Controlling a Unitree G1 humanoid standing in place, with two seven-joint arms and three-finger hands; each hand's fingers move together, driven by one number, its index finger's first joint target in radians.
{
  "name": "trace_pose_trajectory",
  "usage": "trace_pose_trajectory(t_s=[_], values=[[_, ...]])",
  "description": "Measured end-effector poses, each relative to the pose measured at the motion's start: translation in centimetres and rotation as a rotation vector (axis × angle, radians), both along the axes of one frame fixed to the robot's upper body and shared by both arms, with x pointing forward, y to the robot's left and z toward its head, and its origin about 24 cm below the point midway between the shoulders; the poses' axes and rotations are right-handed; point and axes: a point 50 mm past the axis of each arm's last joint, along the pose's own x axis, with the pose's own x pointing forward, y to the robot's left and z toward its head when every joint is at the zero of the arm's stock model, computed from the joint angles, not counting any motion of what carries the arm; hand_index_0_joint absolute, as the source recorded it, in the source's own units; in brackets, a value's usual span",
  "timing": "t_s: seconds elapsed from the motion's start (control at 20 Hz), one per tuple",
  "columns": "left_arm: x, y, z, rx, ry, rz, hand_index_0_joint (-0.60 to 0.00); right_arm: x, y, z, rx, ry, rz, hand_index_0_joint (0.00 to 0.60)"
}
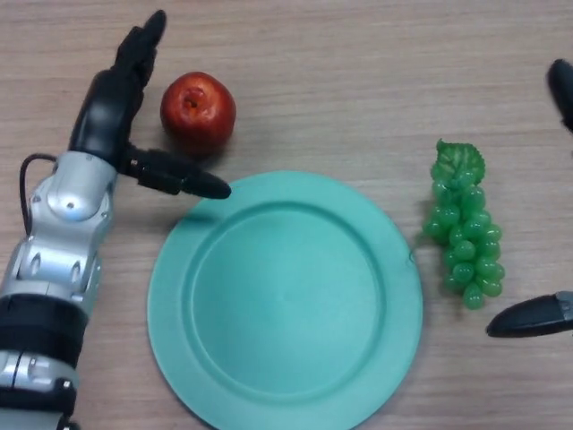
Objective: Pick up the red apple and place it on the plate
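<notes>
A red apple [198, 112] stands upright on the wooden table, just beyond the far left rim of a round teal plate [285, 300]. My left hand [112, 112] sits to the apple's left, open, with its fingers stretched away past the apple and its thumb [183, 177] reaching under the apple's near side, over the plate's edge. Nothing is held and a small gap shows between hand and apple. My right hand [537, 315] shows only as finger parts at the right edge.
A bunch of green grapes [464, 224] lies on the table to the right of the plate, to the left of the two visible parts of my right hand.
</notes>
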Motion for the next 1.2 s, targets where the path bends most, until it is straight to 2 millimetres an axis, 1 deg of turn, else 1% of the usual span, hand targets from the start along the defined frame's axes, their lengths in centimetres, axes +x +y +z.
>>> trace_pose_trajectory(t_s=[0.15,0.2,0.25,0.3,0.35,0.4,0.5,0.7,0.8,0.85,0.9,1.05,1.1,1.15,1.2], values=[[0.6,-1.0,0.3,-0.014,-0.035,-0.043,0.0,-0.1,-0.3,0.0,0.005,0.002,-0.012,0.0],[0.6,-1.3,0.2,-0.017,-0.042,-0.053,-0.1,-0.1,-0.3,-0.1,0.006,0.005,-0.009,0.0],[0.6,-1.4,0.0,0.013,-0.036,-0.055,-0.25,-0.2,-0.3,-0.1,0.006,0.007,-0.011,0.0],[0.6,-1.4,0.0,0.028,-0.035,-0.053,-0.35,-0.2,-0.4,-0.1,0.006,0.008,-0.014,0.0],[0.7,-1.3,0.0,0.072,-0.039,-0.043,-0.5,-0.2,-0.6,-0.1,0.005,0.006,-0.023,0.0],[0.8,-1.3,-0.1,0.11,-0.045,-0.03,-0.596,-0.3,-0.8,0.0,0.005,0.003,-0.033,0.0],[0.8,-1.2,-0.3,0.161,-0.03,-0.01,-0.6,-0.4,-1.1,0.1,0.001,-0.007,-0.044,0.0],[0.9,-1.1,-0.2,0.176,-0.031,0.024,-0.6,-0.4,-0.9,0.1,0.016,-0.01,-0.021,0.0],[0.9,-0.7,0.1,0.274,-0.064,0.06,-0.6,-0.6,-0.8,0.3,0.013,-0.022,-0.015,0.0],[0.9,-0.4,0.8,0.323,-0.078,0.081,-0.6,-0.7,-0.7,0.5,0.011,-0.03,-0.011,0.0],[0.7,-0.2,1.3,0.325,-0.091,0.098,-0.6,-0.7,-0.6,0.5,0.009,-0.034,-0.009,0.0],[-0.9,-0.9,3.6,0.304,-0.177,0.091,-0.6,-0.8,-0.5,0.7,0.008,-0.045,-0.002,0.0],[-1.7,-1.1,4.2,0.303,-0.19,0.07,-0.6,-0.8,-0.4,0.8,0.007,-0.05,0.001,0.0],[-3.0,-1.6,5.0,0.291,-0.227,0.033,-0.6,-0.8,-0.4,0.9,0.006,-0.054,-0.001,0.0],[-4.1,-1.9,5.4,0.245,-0.231,0.017,-0.6,-0.8,-0.4,1.0,0.003,-0.06,-0.002,0.0]])
